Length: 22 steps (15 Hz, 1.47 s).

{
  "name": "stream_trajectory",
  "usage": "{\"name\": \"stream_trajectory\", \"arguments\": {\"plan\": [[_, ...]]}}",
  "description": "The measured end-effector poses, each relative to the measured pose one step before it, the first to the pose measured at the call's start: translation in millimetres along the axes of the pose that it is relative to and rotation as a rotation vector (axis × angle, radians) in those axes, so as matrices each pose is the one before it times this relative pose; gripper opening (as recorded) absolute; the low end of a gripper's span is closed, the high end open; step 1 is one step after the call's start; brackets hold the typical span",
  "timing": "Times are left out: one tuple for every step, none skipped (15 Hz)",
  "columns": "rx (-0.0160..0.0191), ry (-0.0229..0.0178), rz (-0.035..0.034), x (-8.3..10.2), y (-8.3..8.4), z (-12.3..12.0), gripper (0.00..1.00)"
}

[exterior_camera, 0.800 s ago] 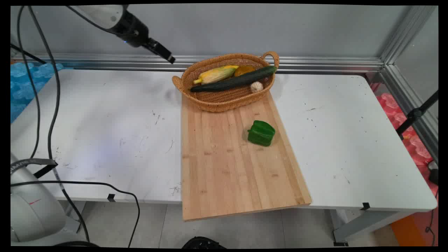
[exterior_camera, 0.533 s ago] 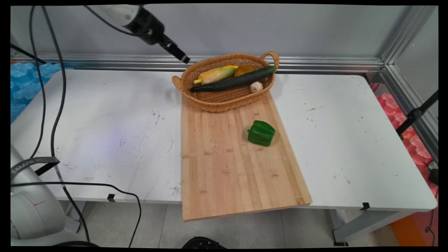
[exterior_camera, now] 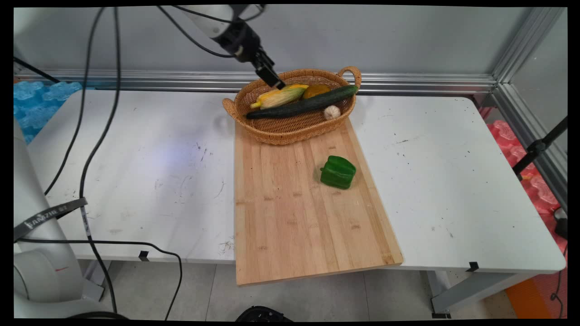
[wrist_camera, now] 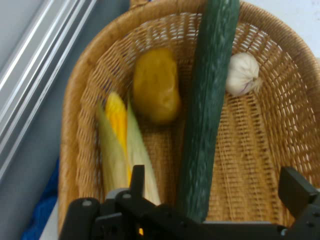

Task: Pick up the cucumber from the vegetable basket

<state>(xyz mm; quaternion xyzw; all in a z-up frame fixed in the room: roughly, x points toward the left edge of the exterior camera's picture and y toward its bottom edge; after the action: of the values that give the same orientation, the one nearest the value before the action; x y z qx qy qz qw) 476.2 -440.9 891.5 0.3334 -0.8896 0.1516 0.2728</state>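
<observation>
Overhead, the gripper [wrist_camera: 215, 192] hangs with fingers spread wide above the wicker basket [wrist_camera: 75, 105]; just beyond lie the corn [wrist_camera: 120, 145] at eleven o'clock and the cucumber [wrist_camera: 207, 100] at twelve, then the yellow potato [wrist_camera: 155, 85] at eleven and the garlic [wrist_camera: 242, 74] at one.

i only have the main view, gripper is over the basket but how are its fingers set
Observer: The hand view shows the gripper open, one finger over the corn and the other far off on the opposite side.
Operator: what sits between the fingers
Observer: The near end of the cucumber lies between them, inside the basket.
Operator: is that orange thing touching the cucumber
Observer: In the hand view the yellow-orange piece lies beside the cucumber; contact is hard to tell. The garlic is on the cucumber's other side.
</observation>
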Motion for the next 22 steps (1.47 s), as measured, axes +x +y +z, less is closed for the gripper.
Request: {"name": "stream_trajectory", "arguments": {"plan": [[-0.00184, -0.00362, 0.02017, 5.17, 1.05, 9.81, 1.0], [-0.00071, -0.00322, 0.01149, 2.94, 0.6, 6.47, 1.0], [-0.00203, -0.00701, 0.01828, 4.31, 1.0, 11.09, 1.0], [-0.00246, -0.00676, 0.01475, 3.31, 0.95, 9.2, 1.0], [-0.00402, -0.01128, 0.01729, 3.28, 1.35, 11.94, 1.0], [-0.0022, -0.00598, 0.00805, 1.45, 0.63, 5.75, 1.0], [-0.00316, -0.00939, 0.01175, 2.03, 0.87, 8.29, 1.0], [-0.00376, -0.01103, 0.01191, 1.7, 0.88, 9.01, 1.0], [-0.00306, -0.0109, 0.01051, 1.47, 0.71, 8.44, 1.0], [-0.00052, -0.00922, 0.00783, 0.88, 0.26, 6.51, 1.0], [0.00003, -0.00618, 0.00556, 0.95, 0.1, 4.4, 1.0], [0.00256, -0.00955, 0.0063, 0.77, -0.25, 5.91, 1.0], [0.00149, -0.00596, 0.00333, 0.52, -0.12, 3.74, 1.0], [0.00203, -0.00861, 0.00367, 0.35, -0.15, 5.13, 1.0], [0.00018, -0.00506, 0.00337, 0.8, 0.03, 3.46, 1.0], [-0.00083, -0.0068, 0.00522, 0.72, 0.2, 4.58, 1.0], [-0.00092, -0.00536, 0.00461, 0.37, 0.18, 3.39, 1.0], [-0.00171, -0.00501, 0.00467, 0.4, 0.3, 3.06, 1.0], [-0.00129, -0.00385, 0.00364, 0.24, 0.19, 2.28, 1.0], [-0.00257, -0.00569, 0.0057, 0.44, 0.37, 3.59, 0.0], [-0.00207, -0.00311, 0.00529, 0.59, 0.14, 2.35, 0.0], [-0.00237, -0.00229, 0.00633, 0.9, 0.09, 2.06, 0.0]]}}
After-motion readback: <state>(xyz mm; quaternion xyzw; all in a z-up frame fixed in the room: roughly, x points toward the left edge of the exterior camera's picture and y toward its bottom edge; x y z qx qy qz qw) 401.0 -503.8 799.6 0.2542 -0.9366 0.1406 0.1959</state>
